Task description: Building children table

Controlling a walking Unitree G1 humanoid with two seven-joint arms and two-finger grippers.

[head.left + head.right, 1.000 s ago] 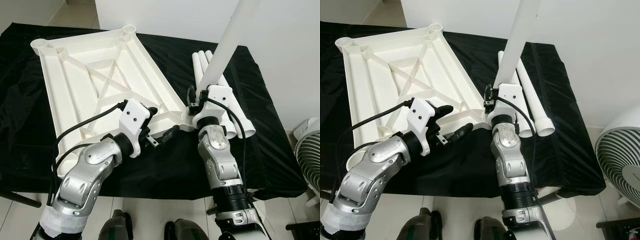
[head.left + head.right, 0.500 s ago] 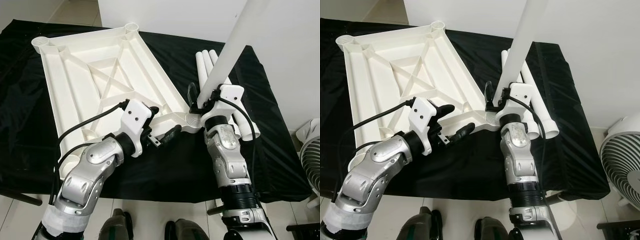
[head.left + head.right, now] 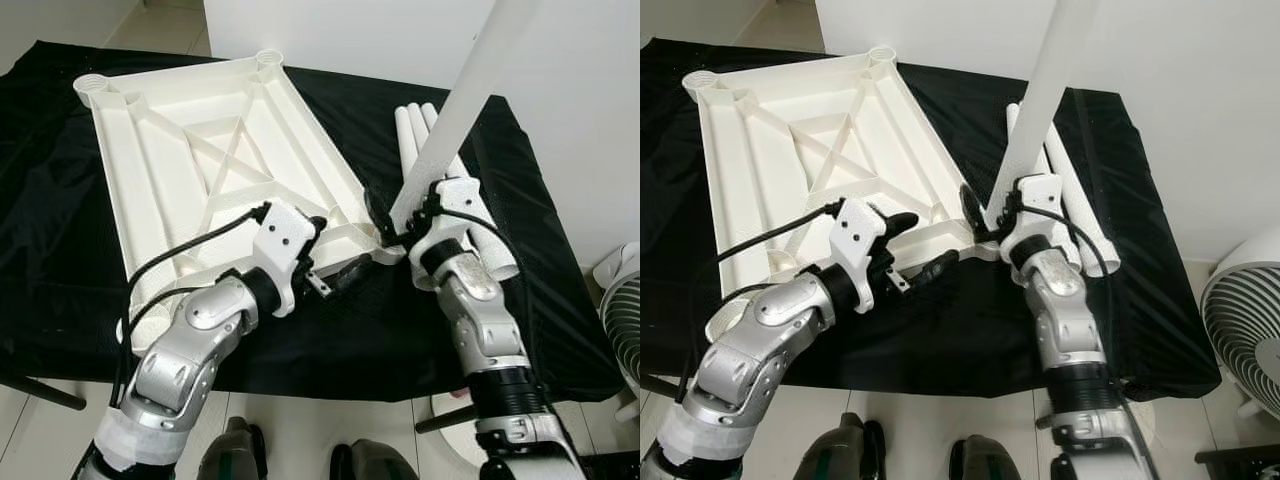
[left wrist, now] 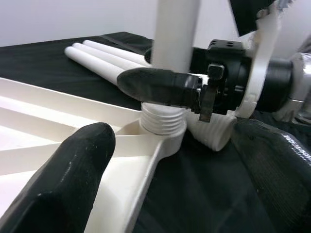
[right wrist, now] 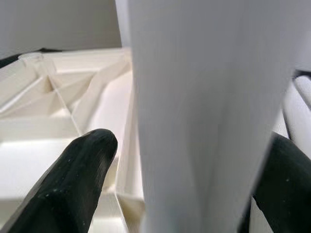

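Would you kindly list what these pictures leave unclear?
- Top of the upright leg: cut off by the eye views' upper edge.
- Spare legs: their number, hidden behind the right gripper.
- Thread engagement at the corner socket: covered by the leg.

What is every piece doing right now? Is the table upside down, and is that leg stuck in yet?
Tabletop: upside down on the black cloth, ribs showing.
Table leg: upright but tilted, its threaded end sitting in the near corner socket; how far in, cannot tell.
Spare legs: lying side by side on the cloth.
Right gripper: open around the table leg.
Left gripper: open, at the tabletop's near edge.
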